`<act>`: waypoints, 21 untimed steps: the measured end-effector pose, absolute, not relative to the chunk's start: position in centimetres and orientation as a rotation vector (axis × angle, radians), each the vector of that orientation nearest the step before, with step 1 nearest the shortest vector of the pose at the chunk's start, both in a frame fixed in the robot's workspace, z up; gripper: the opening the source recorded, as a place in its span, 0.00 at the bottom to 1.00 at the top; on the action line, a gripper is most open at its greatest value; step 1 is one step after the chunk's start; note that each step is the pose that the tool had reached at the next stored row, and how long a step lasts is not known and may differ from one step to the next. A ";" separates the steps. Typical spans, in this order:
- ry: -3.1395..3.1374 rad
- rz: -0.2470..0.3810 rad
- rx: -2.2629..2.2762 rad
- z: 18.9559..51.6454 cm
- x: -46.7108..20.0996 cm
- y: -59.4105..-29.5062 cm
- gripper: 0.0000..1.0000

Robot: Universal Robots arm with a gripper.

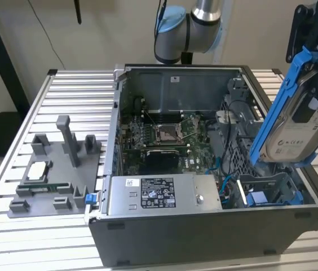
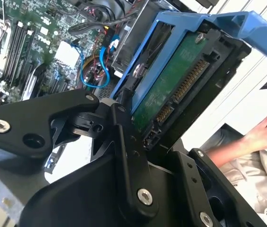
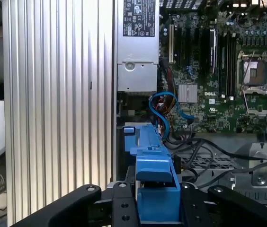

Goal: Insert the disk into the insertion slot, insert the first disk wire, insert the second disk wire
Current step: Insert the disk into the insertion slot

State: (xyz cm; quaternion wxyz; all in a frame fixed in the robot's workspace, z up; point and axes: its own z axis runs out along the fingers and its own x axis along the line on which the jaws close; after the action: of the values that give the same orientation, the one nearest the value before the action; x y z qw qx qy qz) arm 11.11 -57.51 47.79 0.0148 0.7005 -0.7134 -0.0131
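Observation:
The disk (image 1: pixel 287 132), a silver-grey drive with a white label in a bright blue carrier frame, hangs steeply tilted above the open computer case's corner at the exterior view's right. My gripper (image 1: pixel 312 68) is shut on it from above. In the second wrist view black fingers (image 2: pixel 124 137) clamp the disk (image 2: pixel 171 90), green circuit board and connector showing. The blue frame (image 3: pixel 155 189) sits between the fingers (image 3: pixel 88 203) in the first wrist view. The insertion slot (image 1: pixel 272 183) in the grey drive cage lies just below the disk's lower end. Blue cables (image 3: pixel 164 106) curl loose beside the cage; which is a disk wire I cannot tell.
The case holds a motherboard (image 1: pixel 164 135) and a grey labelled power-supply box (image 1: pixel 159 195). A grey fixture with a processor (image 1: pixel 38 171) rests on the slatted table at the exterior view's left. A person's hand (image 2: pixel 266 130) is close beside the table.

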 end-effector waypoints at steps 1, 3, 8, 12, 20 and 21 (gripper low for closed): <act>-2.220 -0.041 2.181 47.6 11.1 -57.5 0.00; -2.221 -0.042 2.181 47.2 11.1 -57.5 0.00; -2.221 -0.042 2.181 46.3 11.1 -57.5 0.00; -2.222 -0.042 2.181 45.6 11.1 -57.5 0.00; -2.218 -0.041 2.185 44.1 11.5 -57.5 0.00; -2.218 -0.041 2.186 44.0 11.5 -57.5 0.00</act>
State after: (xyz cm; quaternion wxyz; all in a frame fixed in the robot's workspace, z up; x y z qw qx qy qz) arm 11.51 -57.47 43.96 0.0139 0.7018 -0.7121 -0.0130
